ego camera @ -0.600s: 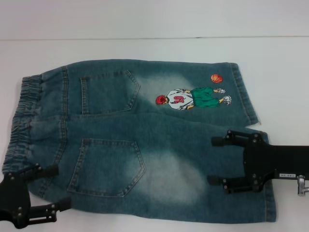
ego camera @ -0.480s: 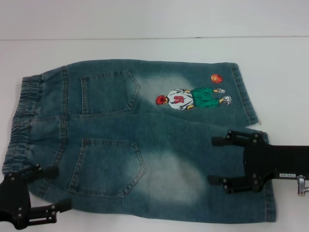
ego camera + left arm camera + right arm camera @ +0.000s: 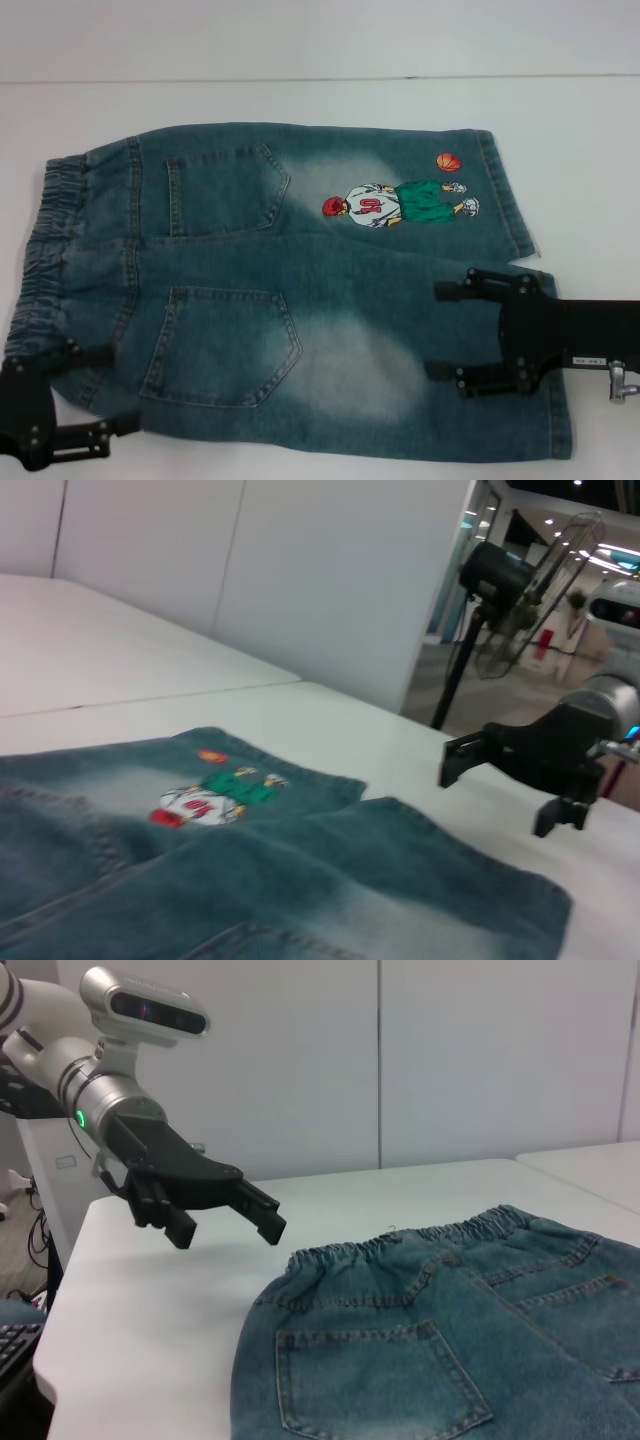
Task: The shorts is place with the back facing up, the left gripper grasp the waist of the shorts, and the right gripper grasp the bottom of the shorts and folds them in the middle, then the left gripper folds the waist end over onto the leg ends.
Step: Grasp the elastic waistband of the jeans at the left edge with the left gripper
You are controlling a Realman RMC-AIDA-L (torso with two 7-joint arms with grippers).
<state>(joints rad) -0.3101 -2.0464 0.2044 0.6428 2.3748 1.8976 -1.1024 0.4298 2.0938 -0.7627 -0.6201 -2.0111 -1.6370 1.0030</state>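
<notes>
Head view: the shorts [image 3: 290, 290] lie flat on the white table [image 3: 320, 100], back pockets up, long axis running left to right. The waist [image 3: 45, 255] is the ruffled band at the left end; the leg ends [image 3: 520, 230] are the straight hems at the right end. The left gripper [image 3: 95, 390] sits at the near-left corner, its fingers spread wide and pointing right, over the near end of the waist. The right gripper [image 3: 445, 330] sits over the near leg, just inside its hem, fingers also spread and pointing left toward the middle of the shorts. So each gripper is the nearer one to the end it is meant to take, and nothing is gripped yet.

Left wrist view: the shorts [image 3: 250, 880] stretch away across the table, with the embroidered figure [image 3: 205, 798] on the far leg. The right gripper [image 3: 500, 780] hangs above the far edge of the denim with daylight under it, jaws apart, clearly not touching the cloth.

Right wrist view: the waist [image 3: 400, 1245] lies at the far end of the shorts, one back pocket [image 3: 370, 1380] close by. The left gripper [image 3: 225, 1215] hovers above the table just beyond the waist's corner, jaws apart, holding nothing. To my judgement, the left gripper must first draw back left, off the waist's end, before closing.
</notes>
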